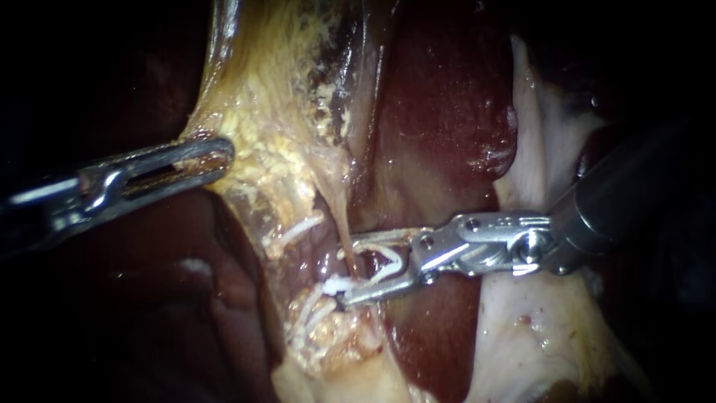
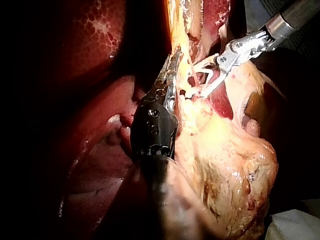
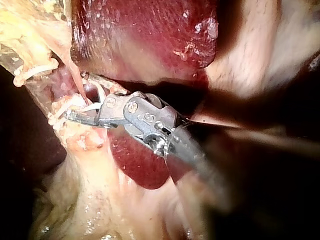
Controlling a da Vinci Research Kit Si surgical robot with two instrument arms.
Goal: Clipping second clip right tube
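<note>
A thin pale tube (image 1: 339,213) runs down from the yellow gallbladder tissue (image 1: 276,112) across dark liver. My right instrument (image 1: 349,270) comes in from the right, its jaws standing wide apart on either side of this tube with a white clip (image 1: 389,261) seated between them. The right wrist view shows the same: the right instrument (image 3: 77,97) spans the tube (image 3: 72,70). My left instrument (image 1: 212,157) is shut on the edge of the gallbladder tissue at the left, holding it taut. In the left wrist view the left instrument (image 2: 170,75) grips that tissue beside the right instrument (image 2: 210,77).
Another white clip (image 1: 298,229) sits on a strand left of the tube, and more white clip material (image 1: 313,313) lies just under the lower jaw. Dark red liver (image 1: 447,97) fills the background. Pale fatty tissue (image 1: 537,328) lies beneath the right shaft.
</note>
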